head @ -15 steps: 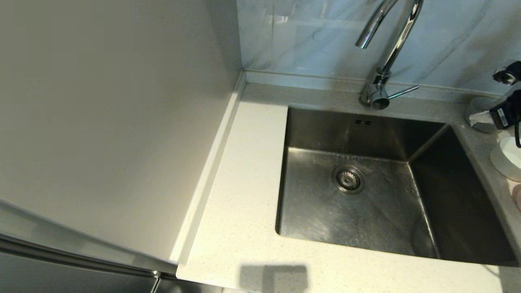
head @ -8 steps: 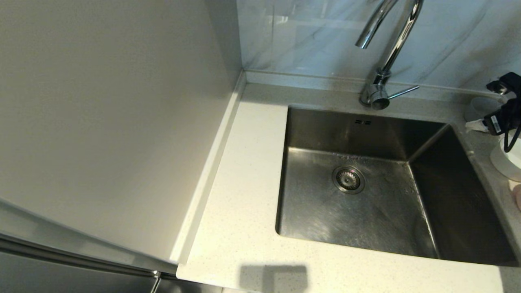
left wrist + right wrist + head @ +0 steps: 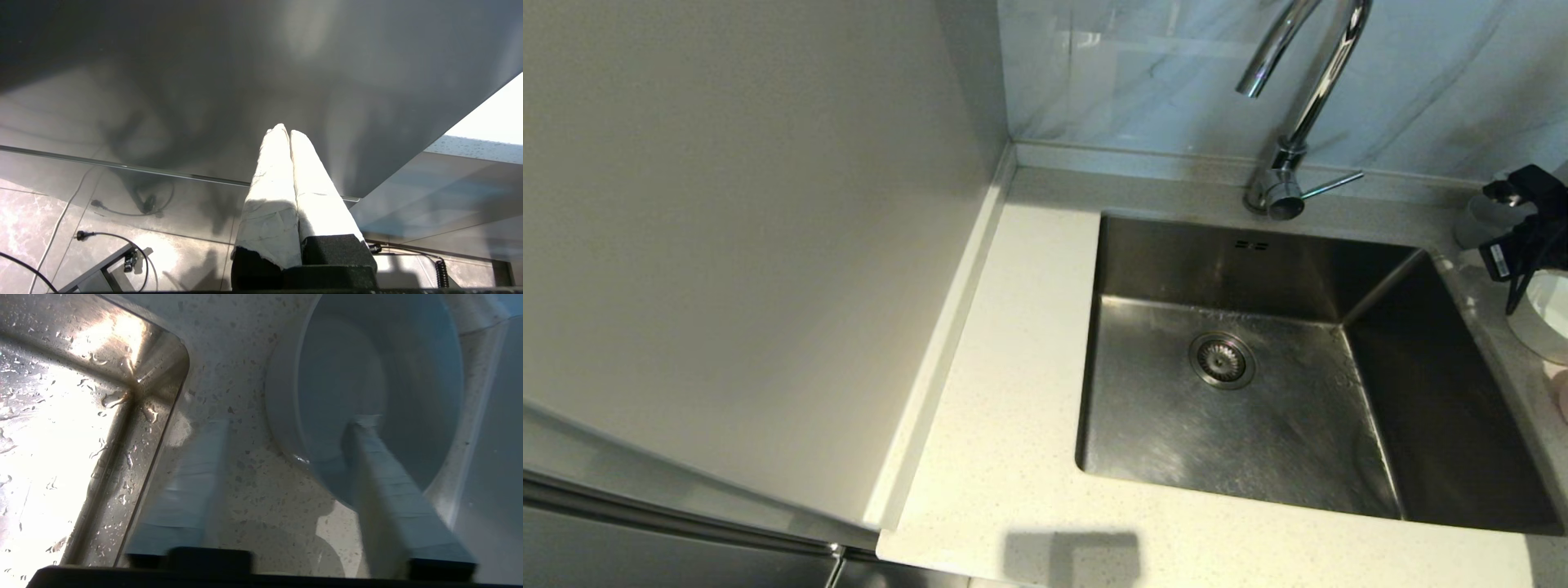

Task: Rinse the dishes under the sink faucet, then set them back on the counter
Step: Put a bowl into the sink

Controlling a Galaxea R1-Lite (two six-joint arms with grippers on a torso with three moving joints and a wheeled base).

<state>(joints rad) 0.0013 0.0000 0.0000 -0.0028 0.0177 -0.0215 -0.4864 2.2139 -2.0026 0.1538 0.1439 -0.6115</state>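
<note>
The speckled off-white desk (image 3: 1013,392) wraps around 1 square steel sink (image 3: 1241,384), whose basin holds nothing but 1 round strainer drain (image 3: 1222,360) and water droplets. 1 chrome gooseneck faucet (image 3: 1298,106) stands behind the basin, its thin lever pointing to the right. At the right edge of the head view 3 bowls sit on the desk beside the sink: 1 pale grey bowl (image 3: 1482,219) nearest the back, 1 white bowl (image 3: 1543,322) in front of it, and a sliver of 1 pink bowl (image 3: 1560,396) nearest the front. The right hand (image 3: 1515,237) hovers over the grey bowl (image 3: 380,388); in the right wrist view its 2 taped fingers (image 3: 388,490) are spread wide, 1 over the bowl's hollow and 1 over bare desk (image 3: 245,437) outside the rim, gripping nothing. The left hand (image 3: 286,132) is parked low beside a dark cabinet panel, its 2 wrapped fingers pressed together and empty
</note>
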